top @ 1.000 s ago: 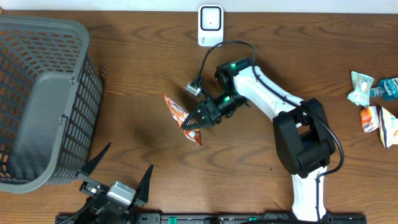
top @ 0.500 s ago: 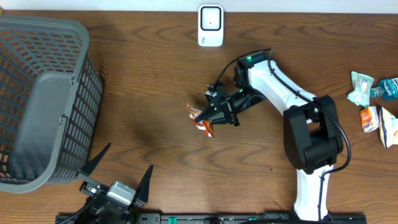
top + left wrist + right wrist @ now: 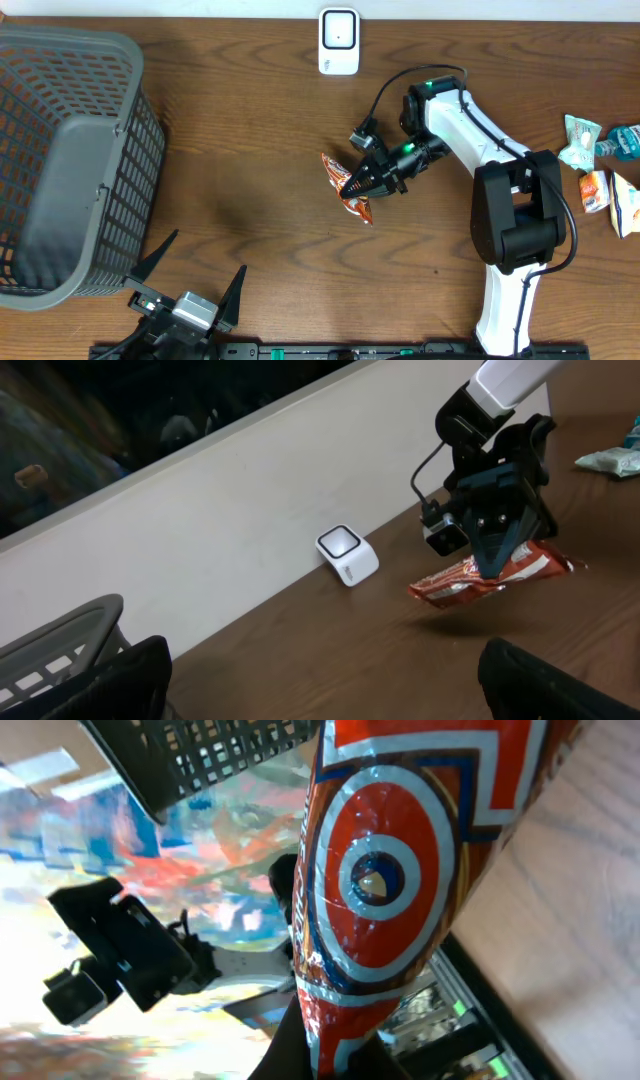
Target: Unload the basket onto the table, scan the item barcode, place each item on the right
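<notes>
Far left: a grey mesh basket [image 3: 70, 160] stands on the wooden surface [image 3: 230, 130], with its open mouth facing up to the overhead camera.

Lower left, at the near edge: my left pincer [image 3: 209, 250] sits just right of the basket's near corner. Its jaws are spread as wide as they go and there is nothing between them. In the left wrist view the two dark fingers [image 3: 100, 680] stand at the bottom corners of the frame, with only bare wood between them.

Top centre: a small white scanner [image 3: 339, 41] stands against the back wall, its window tilted up and toward the surface.

Centre, below and slightly right of the scanner, apart from it: my right pincer [image 3: 365, 182] is clamped tight on the snack packet [image 3: 347, 190] — an orange-red foil pack. The left wrist view shows the pack hanging roughly level under the fingers, with a shadow beneath it, so it appears clear of the surface. In the right wrist view the pack fills the frame, showing a red, white and blue ring pattern, and it is pinched near its middle.

Right of centre: my right arm [image 3: 500, 210] — white links, black joints — reaches in from the near edge.

Far right: several loose packets [image 3: 600, 165] lie close together at the edge of the surface, well apart from the held pack.
</notes>
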You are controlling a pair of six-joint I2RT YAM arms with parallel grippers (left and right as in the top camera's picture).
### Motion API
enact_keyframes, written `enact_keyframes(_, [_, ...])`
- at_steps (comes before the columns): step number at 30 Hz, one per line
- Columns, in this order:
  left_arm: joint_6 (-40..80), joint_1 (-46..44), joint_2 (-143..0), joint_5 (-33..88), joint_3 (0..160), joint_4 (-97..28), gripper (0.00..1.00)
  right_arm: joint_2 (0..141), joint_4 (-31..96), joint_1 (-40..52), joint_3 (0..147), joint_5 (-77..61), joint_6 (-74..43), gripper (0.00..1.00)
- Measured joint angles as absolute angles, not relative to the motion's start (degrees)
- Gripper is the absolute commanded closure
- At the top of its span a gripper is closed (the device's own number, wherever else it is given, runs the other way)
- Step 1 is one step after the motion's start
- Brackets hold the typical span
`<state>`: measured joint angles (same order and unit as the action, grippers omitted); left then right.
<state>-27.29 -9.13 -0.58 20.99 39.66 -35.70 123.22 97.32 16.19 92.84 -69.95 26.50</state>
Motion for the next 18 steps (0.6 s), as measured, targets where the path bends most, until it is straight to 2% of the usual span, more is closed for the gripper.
enact_keyframes(5, [-27.3, -9.1, -0.6, 21.0, 39.7, -35.7, 0.02, 123.2, 96.6, 16.2, 92.8, -70.6, 26.9, 0.99])
enact_keyframes(18, [-27.3, -9.1, -0.6, 21.0, 39.7, -35.7, 0.02, 123.2, 78.0, 16.2, 92.8, -70.0, 26.4, 0.99])
